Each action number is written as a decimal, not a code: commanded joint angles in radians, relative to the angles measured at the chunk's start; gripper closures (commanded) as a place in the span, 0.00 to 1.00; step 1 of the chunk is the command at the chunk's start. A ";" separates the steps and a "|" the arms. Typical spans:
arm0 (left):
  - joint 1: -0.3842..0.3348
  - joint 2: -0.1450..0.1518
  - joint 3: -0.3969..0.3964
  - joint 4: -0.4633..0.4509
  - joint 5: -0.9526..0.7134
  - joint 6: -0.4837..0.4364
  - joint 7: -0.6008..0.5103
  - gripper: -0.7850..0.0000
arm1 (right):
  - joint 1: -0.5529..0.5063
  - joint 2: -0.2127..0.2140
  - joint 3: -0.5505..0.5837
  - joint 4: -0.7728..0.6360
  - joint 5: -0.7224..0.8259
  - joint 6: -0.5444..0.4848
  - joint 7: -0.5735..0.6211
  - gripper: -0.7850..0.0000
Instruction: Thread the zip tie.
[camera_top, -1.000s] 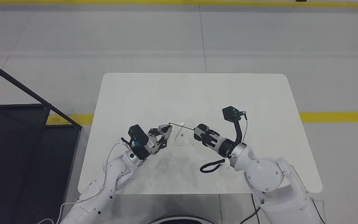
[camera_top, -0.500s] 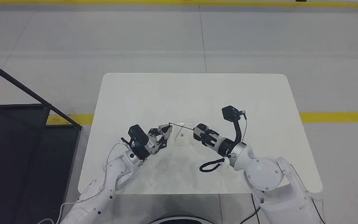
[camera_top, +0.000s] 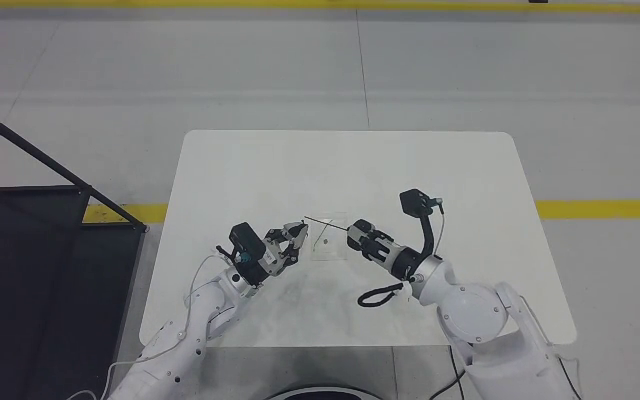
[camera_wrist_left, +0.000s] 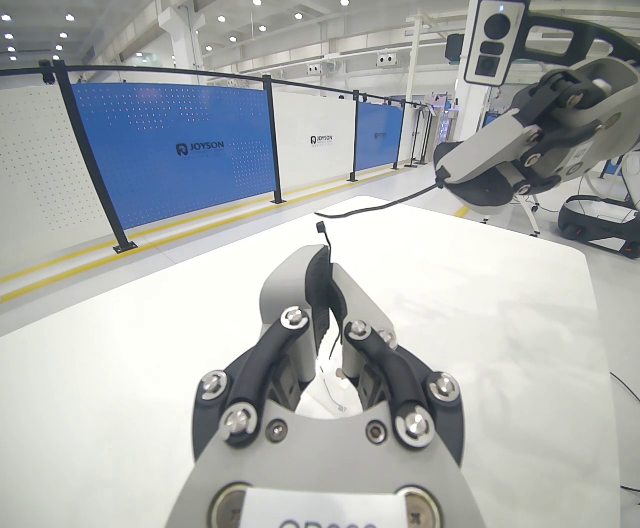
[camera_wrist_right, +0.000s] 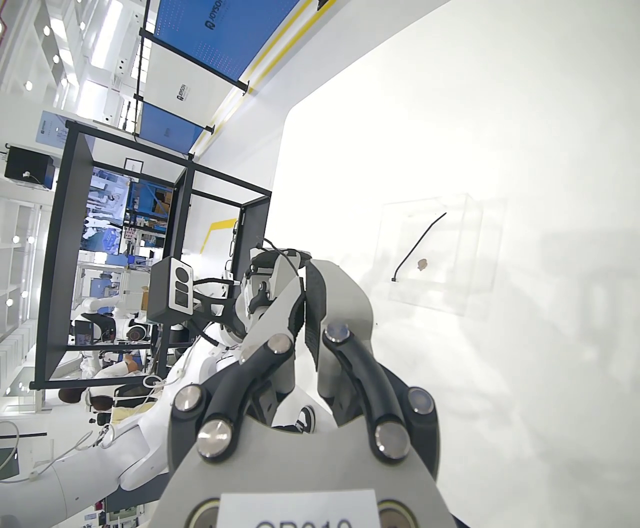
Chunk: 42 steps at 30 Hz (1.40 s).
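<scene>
Black zip tie (camera_wrist_left: 326, 248) stands head-up in the left end effector (camera_wrist_left: 324, 262); a black tail (camera_wrist_left: 372, 206) from the right end effector (camera_wrist_left: 443, 183) points just above it.

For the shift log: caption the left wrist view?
Left claw pinches the zip tie head upright; right claw holds the tail near it, not yet threaded.

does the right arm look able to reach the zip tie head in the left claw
Likely yes: the strap tip in the right claw sits close by the head, with only open air between.
</scene>
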<state>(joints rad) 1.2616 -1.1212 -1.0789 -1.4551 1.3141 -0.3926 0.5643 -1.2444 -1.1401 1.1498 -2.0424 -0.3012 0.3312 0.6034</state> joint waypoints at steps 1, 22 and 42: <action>0.000 0.000 0.000 0.000 0.000 0.000 0.000 1.00 | 0.000 0.000 0.000 0.000 0.000 0.000 0.000 1.00; 0.000 0.000 0.000 0.000 0.000 0.000 0.000 1.00 | -0.065 0.004 0.029 -0.012 -0.004 -0.068 -0.019 1.00; 0.000 0.000 0.000 0.000 0.000 0.000 0.000 1.00 | -0.053 -0.006 0.008 -0.025 0.005 0.008 -0.028 1.00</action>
<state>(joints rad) 1.2616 -1.1212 -1.0789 -1.4551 1.3141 -0.3926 0.5643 -1.2979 -1.1455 1.1586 -2.0670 -0.2954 0.3357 0.5765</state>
